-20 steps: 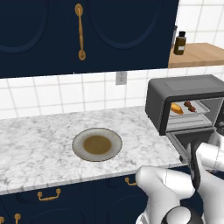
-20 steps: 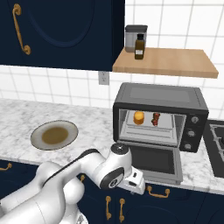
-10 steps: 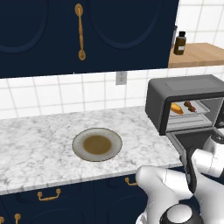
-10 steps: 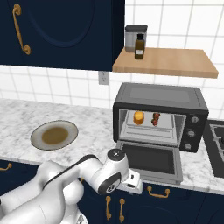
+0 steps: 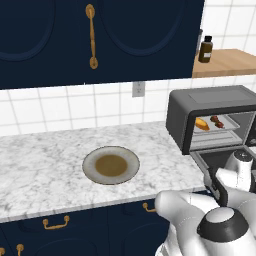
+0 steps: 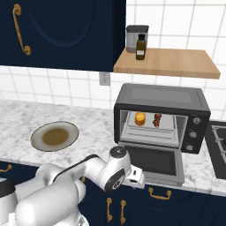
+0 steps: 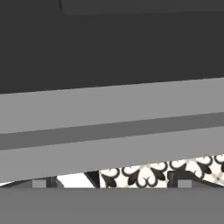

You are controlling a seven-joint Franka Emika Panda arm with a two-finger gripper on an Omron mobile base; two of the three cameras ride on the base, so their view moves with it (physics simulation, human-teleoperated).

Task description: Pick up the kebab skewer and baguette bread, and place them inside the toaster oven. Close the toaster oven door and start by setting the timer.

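— Since a second ago, what has moved?
— Only my arm, higher under the toaster oven door (image 6: 152,162); my jaws stay spread, holding nothing.
— What's done?
— Up beyond my jaws, baguette bread (image 6: 140,118) then kebab skewer (image 6: 157,120) lie in the toaster oven (image 6: 162,115).
— Left?
— Shutting that door, setting the timer.

The toaster oven (image 6: 161,117) is a dark grey box sitting on the bench (image 6: 88,128). Its door (image 6: 152,162) hangs open, folded down flat in front. Inside, on the wire rack (image 6: 150,129), the little orange-yellow baguette bread (image 6: 140,118) sits on the left, and the kebab skewer (image 6: 157,120) with red and brown chunks sits just beside it
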